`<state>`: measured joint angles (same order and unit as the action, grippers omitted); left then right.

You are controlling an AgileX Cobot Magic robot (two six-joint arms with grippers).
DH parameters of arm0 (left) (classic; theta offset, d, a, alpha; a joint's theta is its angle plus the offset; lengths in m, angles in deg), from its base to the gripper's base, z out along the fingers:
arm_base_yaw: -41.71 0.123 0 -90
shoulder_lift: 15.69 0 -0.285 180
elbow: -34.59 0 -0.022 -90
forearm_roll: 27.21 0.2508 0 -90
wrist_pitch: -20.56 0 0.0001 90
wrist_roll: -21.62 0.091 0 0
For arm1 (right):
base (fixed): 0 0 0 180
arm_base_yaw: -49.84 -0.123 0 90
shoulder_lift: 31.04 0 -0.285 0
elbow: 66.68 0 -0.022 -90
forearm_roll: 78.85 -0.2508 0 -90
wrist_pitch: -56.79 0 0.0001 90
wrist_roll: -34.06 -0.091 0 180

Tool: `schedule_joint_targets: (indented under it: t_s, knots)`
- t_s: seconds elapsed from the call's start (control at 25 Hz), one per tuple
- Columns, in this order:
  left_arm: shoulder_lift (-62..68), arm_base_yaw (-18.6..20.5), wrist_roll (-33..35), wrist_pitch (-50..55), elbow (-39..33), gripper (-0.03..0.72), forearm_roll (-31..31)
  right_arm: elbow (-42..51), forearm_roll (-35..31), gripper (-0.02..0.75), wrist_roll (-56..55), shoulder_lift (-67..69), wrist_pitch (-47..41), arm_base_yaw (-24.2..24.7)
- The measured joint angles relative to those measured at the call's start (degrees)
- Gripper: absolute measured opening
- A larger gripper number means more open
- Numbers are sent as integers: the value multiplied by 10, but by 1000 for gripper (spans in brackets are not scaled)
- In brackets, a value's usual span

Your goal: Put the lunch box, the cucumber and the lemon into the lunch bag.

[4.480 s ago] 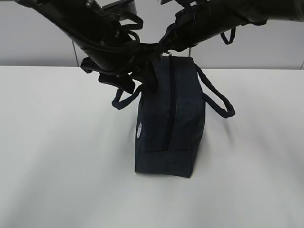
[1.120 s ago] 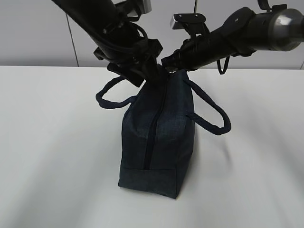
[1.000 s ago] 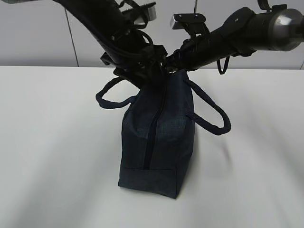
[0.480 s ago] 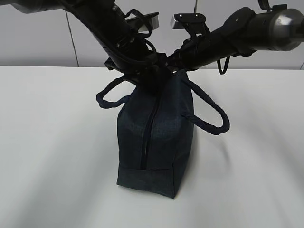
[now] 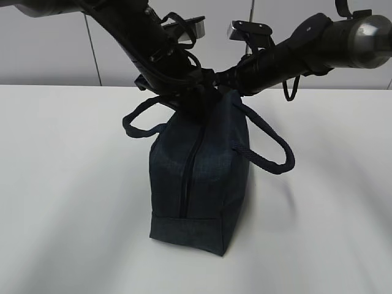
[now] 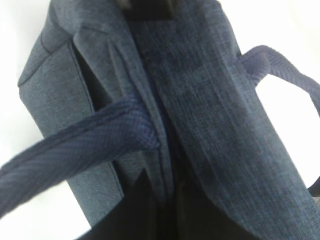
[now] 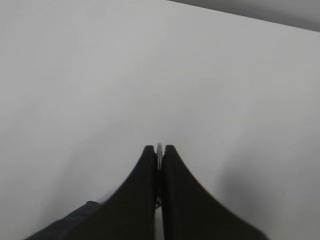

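- The lunch bag (image 5: 199, 177) stood on the white bench (image 5: 73, 202), narrow end toward the exterior camera, both arms meeting at its top far end.
- Its zipper (image 5: 187, 177) ran down the near end face as a dark line and looked shut there; in the left wrist view the top seam (image 6: 162, 165) also lay pressed together, so the bag seemed closed or close to it.
- The two loop handles (image 5: 263, 147) hung slack out to either side.
- The right gripper (image 7: 159, 152) had its fingers pressed together on a thin pale metal piece, most likely the ring pull (image 7: 159, 148) of the zipper.
- The left gripper (image 5: 184, 101) was at the bag's top edge, its fingers together.
- The lunch box, the cucumber and the lemon appeared in no view, on the bench or elsewhere. They may already have been inside, which would fit the bag's filled-out shape, but that was only a judgement.
- On that reading the packing was done and only the zipper work was in hand; if the items were off-camera, everything was still left.
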<state>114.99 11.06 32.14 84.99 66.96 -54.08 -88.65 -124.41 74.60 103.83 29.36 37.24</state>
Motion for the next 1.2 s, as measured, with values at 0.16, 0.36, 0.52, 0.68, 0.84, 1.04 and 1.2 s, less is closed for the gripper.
schedule_joint_targets:
  t_s: [0.16, 0.36, 0.52, 0.68, 0.84, 1.04, 1.2]
  knots:
    - [-3, -5, 5, -3, 0, -9, 2, -1, -1, 0, -26, 3, -12, 6]
    - [-7, -11, 8, -3, 0, -9, 7, -1, -1, 0, -40, 16, -14, 8]
    - [-9, -12, 8, 3, 0, -9, 8, -1, -2, 0, -49, 31, -25, 9]
    - [-11, -12, 8, 5, 0, -9, 8, -1, -2, 0, -51, 32, -30, 10]
    - [-11, -12, 10, 6, 0, -9, 8, -1, -2, 0, -57, 32, -34, 12]
    - [-11, -12, 11, 6, 0, -10, 11, -1, -10, 0, -72, 32, -41, 16]
    - [-11, -12, 11, 7, 0, -10, 11, -1, -21, 0, -73, 33, -42, 16]
